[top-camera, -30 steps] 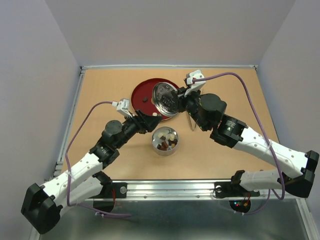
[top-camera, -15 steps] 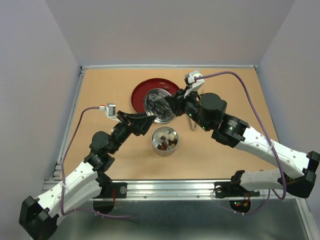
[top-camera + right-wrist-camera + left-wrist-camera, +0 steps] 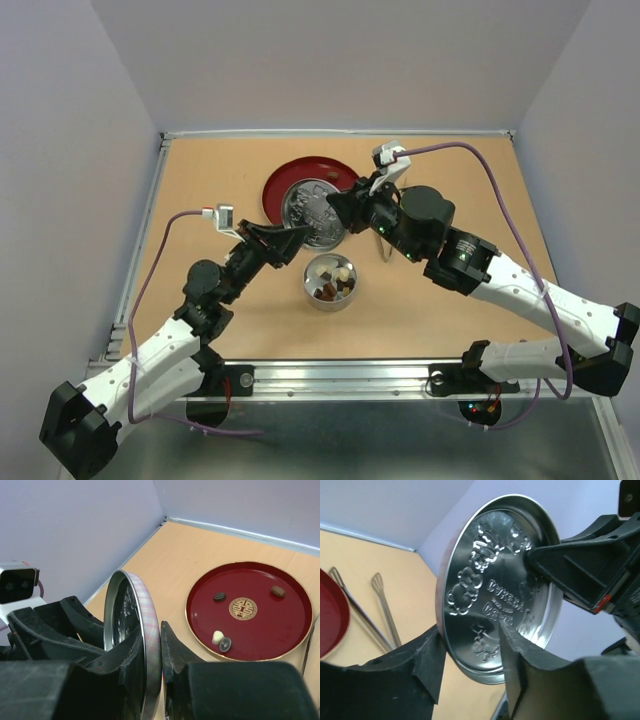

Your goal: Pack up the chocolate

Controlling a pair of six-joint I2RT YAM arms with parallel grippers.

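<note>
The embossed silver tin lid (image 3: 312, 212) is held up on edge above the red tray (image 3: 272, 186). My right gripper (image 3: 338, 204) is shut on its rim, one finger inside and one on the outer face (image 3: 154, 640). My left gripper (image 3: 297, 236) is open, its fingers straddling the lid's opposite rim (image 3: 470, 630). The round tin (image 3: 330, 281) stands on the table below with chocolate (image 3: 332, 284) pieces in it. The right wrist view shows more chocolate pieces on the red tray (image 3: 295, 630): a cream one (image 3: 216, 636) and dark ones (image 3: 219, 596).
The metal tongs (image 3: 382, 607) lie on the table right of the tray, partly under my right arm in the top view (image 3: 383, 246). A raised rail borders the table on all sides, with pale grey walls beyond.
My right gripper has moved and tilted the lid toward the left arm. My left gripper has come up to the lid's rim and now straddles it.
</note>
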